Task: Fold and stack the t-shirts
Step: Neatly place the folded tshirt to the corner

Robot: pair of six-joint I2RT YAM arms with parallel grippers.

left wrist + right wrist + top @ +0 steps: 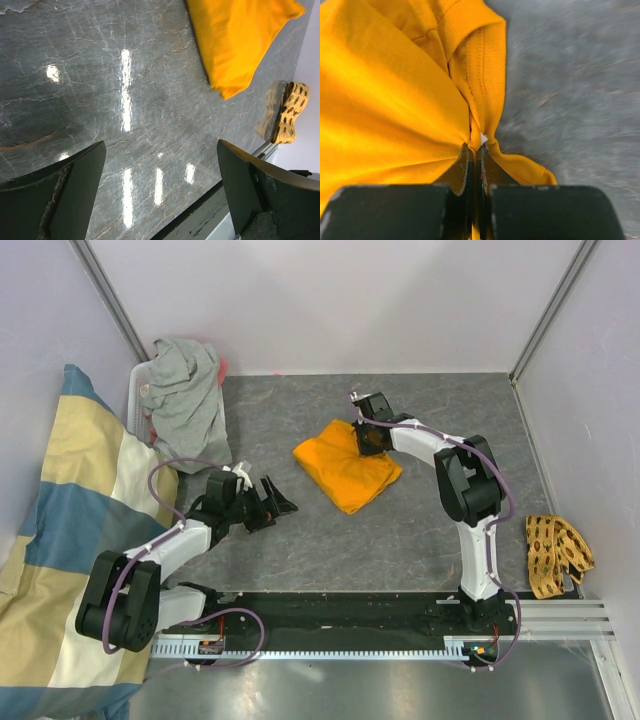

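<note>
Neckline fold of orange t-shirt (395, 100), tight inside right claw (476, 152).

L jaws wide, R jaws tight

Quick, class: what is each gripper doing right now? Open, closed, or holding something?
Left gripper: open, holding nothing.
Right gripper: closed, fingers pinching a fold of the orange t-shirt.
</note>
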